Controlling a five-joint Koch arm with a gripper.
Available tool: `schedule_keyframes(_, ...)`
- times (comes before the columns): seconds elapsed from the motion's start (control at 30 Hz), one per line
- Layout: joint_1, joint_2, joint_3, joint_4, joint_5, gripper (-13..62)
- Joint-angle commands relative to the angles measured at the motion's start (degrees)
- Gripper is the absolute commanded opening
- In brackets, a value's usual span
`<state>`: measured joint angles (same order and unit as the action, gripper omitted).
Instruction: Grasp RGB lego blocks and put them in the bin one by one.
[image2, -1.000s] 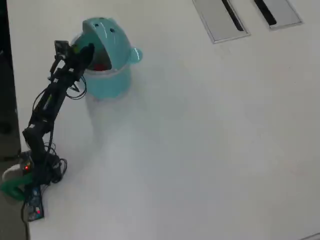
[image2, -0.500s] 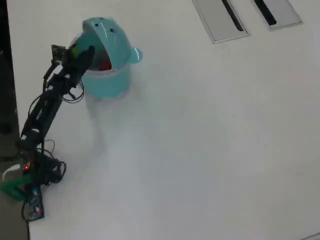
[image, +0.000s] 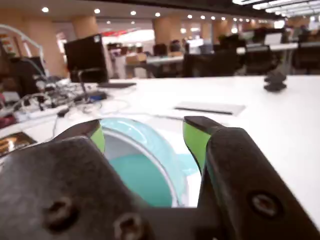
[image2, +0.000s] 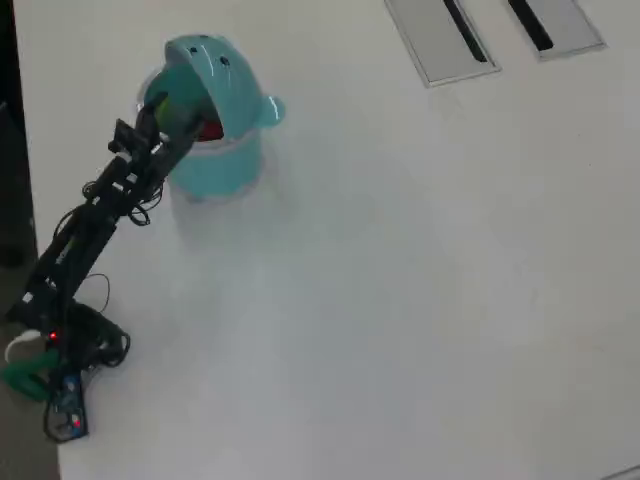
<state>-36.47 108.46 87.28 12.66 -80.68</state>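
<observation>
The teal whale-shaped bin (image2: 222, 150) stands at the table's far left in the overhead view, its domed lid tipped back. A bit of a red block (image2: 209, 129) shows inside its mouth. My gripper (image2: 170, 112) sits at the left side of the bin's mouth. In the wrist view the gripper (image: 145, 129) is open. Its green-padded fingers (image: 195, 140) stand wide apart with nothing between them. Through the gap I see the bin (image: 150, 170), its clear rim and its teal inside. No yellow-green or blue block is in view.
Two grey slotted plates (image2: 440, 38) (image2: 556, 22) lie at the table's far right top. The table's left edge (image2: 22, 180) runs close beside the arm. In the wrist view, cables (image: 50, 102) and a monitor (image: 87, 57) lie beyond the bin.
The arm has risen and drawn back a little toward its base. The wrist moved down in the overhead view, while the gripper tip stayed at the bin's mouth.
</observation>
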Motion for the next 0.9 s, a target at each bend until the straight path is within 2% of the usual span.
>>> schedule_keyframes(0.0,1.6,3.1,-1.6,-4.9,2.3,30.0)
schedule_keyframes(0.07,2.3,4.1,-0.6,-4.9,3.0,32.3)
schedule_keyframes(0.47,9.8,12.5,7.6,-5.6,25.8,32.4)
schedule_keyframes(0.87,22.9,18.6,21.4,-15.8,45.4,32.4)
